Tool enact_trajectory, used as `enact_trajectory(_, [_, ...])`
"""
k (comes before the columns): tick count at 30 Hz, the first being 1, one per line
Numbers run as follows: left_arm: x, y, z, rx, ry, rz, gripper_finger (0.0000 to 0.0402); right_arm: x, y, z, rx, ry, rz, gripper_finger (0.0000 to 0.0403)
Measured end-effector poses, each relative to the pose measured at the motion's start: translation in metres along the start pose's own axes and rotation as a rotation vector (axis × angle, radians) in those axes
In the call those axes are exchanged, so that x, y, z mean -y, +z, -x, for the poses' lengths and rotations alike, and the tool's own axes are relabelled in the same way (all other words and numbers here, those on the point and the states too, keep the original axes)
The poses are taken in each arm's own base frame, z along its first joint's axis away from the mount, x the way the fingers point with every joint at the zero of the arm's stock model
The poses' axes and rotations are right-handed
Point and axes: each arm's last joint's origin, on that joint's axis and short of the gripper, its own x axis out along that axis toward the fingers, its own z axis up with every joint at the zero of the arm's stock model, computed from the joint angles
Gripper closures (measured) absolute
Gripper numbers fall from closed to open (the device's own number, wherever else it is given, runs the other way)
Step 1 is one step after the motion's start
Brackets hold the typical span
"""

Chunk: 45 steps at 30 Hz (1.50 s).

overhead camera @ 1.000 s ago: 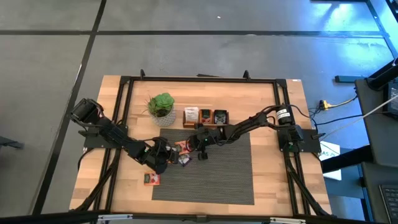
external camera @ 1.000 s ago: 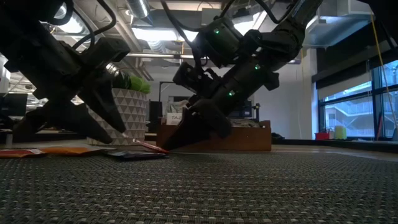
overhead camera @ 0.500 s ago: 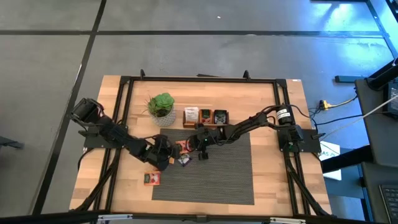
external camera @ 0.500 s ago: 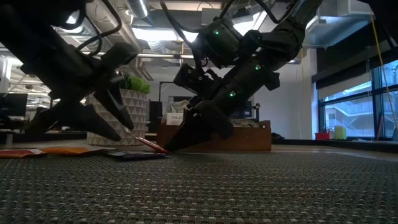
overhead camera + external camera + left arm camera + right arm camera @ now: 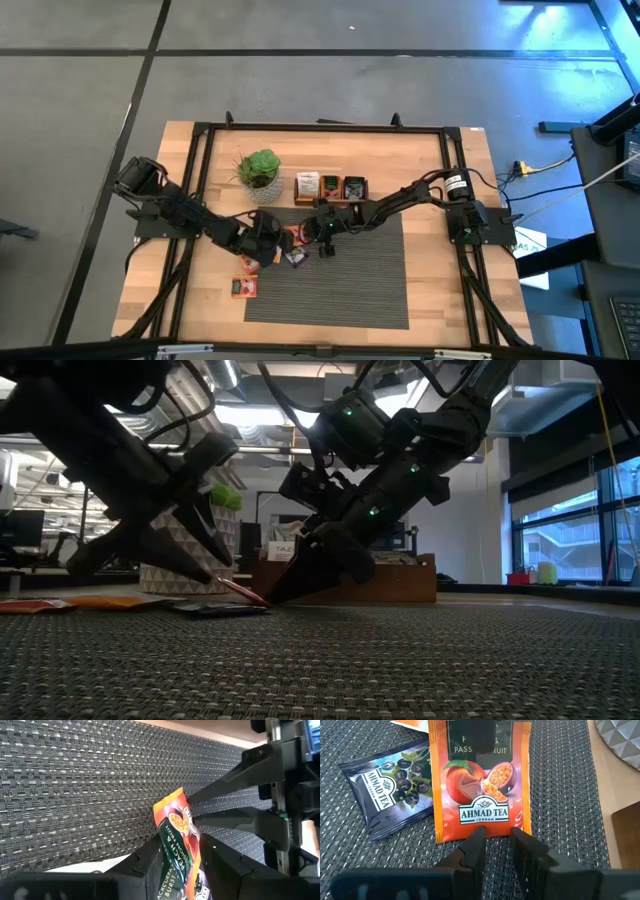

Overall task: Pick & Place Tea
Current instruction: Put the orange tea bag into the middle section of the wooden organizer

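An orange tea sachet (image 5: pixel 480 785) stands tilted over the woven mat (image 5: pixel 340 270), between my two grippers. My right gripper (image 5: pixel 495 842) is shut on its lower end. My left gripper (image 5: pixel 180 865) is open at the raised end (image 5: pixel 172 815), with one finger on each side of the sachet. In the low view, the left fingers (image 5: pixel 205 555) are partly open beside the red sachet (image 5: pixel 238 592). A dark blackcurrant sachet (image 5: pixel 395 790) lies flat on the mat just beside it. Another red sachet (image 5: pixel 243 288) lies on the wood. My right gripper pinches the orange sachet's bottom edge (image 5: pixel 492 832) between its two fingertips. It comes slanting down from the table's right side. That end sits low by the mat and the other end tilts up toward my left gripper. I cannot tell whether my left gripper touches the sachet.
A wooden tray (image 5: pixel 330 187) with sorted sachets stands just beyond the mat's far edge. A potted plant (image 5: pixel 260 172) stands to its left, close behind my left arm. The mat's near and right parts are bare.
My left gripper has swung toward the table's right and far side. It has closed in on the raised end of the orange sachet with its fingers still partly open. The sachet stays where it was.
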Motion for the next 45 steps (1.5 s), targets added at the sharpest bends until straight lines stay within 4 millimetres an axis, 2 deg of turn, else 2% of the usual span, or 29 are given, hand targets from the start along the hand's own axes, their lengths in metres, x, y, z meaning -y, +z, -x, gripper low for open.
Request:
enact_trajectory(8, [0.0,0.0,-0.001,-0.048,0.012,0.002,0.0283,0.0,0.0,0.0,0.003,-0.001,0.0,0.0309])
enact_trajectory(18, [0.0,0.0,-0.001,-0.035,0.008,-0.046,0.0392,0.0,0.0,0.0,0.006,-0.001,-0.001,0.0309])
enact_trajectory(26, [0.0,-0.001,-0.001,-0.052,0.005,-0.141,0.0398,0.001,0.005,0.006,0.018,-0.004,-0.001,0.0308])
enact_trajectory(30, [0.001,-0.001,0.0,-0.058,-0.005,-0.203,0.0398,0.003,0.015,0.024,0.005,-0.002,0.001,0.03])
enact_trajectory(36, [0.01,0.002,0.007,-0.091,-0.054,-0.34,0.0399,0.007,0.035,0.067,-0.034,0.011,-0.003,0.0251])
enact_trajectory(40, [0.031,0.0,0.015,-0.144,-0.154,-0.478,0.0398,0.004,0.046,0.092,-0.034,0.022,-0.028,0.023])
enact_trajectory(45, [0.06,-0.004,0.023,-0.244,-0.27,-0.651,0.0398,-0.007,0.054,0.108,-0.008,0.046,-0.068,0.0225])
